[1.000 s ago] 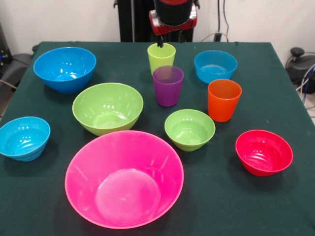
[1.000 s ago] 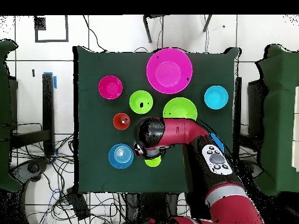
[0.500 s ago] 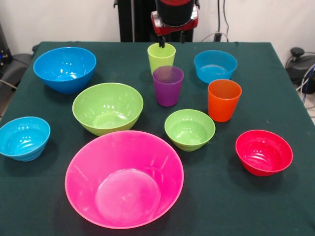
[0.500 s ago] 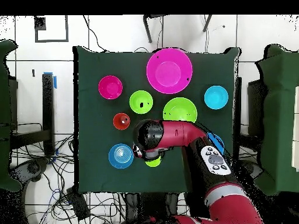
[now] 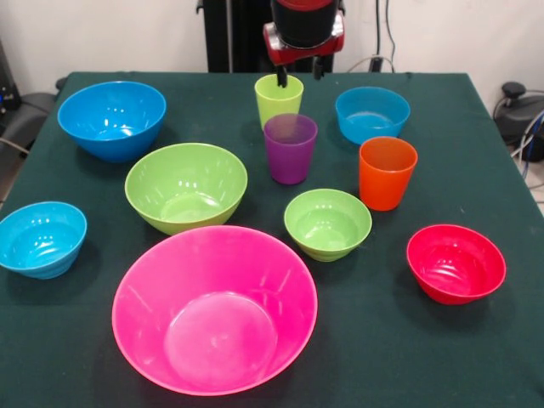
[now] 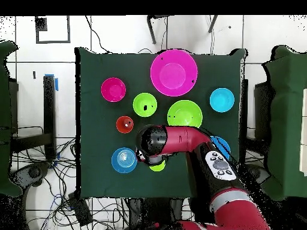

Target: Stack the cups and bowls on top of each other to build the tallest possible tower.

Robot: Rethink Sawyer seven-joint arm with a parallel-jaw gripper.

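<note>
My gripper (image 5: 298, 75) hangs open over the lime green cup (image 5: 279, 99) at the table's far side. One finger (image 5: 281, 78) is at the cup's mouth, the other is outside its right rim. The purple cup (image 5: 290, 148) and orange cup (image 5: 387, 172) stand just in front. The huge pink bowl (image 5: 214, 308), large green bowl (image 5: 186, 186), large blue bowl (image 5: 111, 118), small green bowl (image 5: 327, 223), red bowl (image 5: 456, 263) and two light-blue bowls (image 5: 371, 113) (image 5: 41, 238) all stand singly. No nested tower shows. In the overhead view the arm (image 6: 180, 136) hides the purple cup.
The dark green table (image 5: 476, 357) ends near the pink bowl at the front. The robot's pedestal (image 5: 234, 34) stands behind the far edge. Cables and equipment (image 5: 518, 106) lie off the table's right side.
My gripper has shifted slightly to the right in the front view, staying over the lime green cup. No cup or bowl has moved.
</note>
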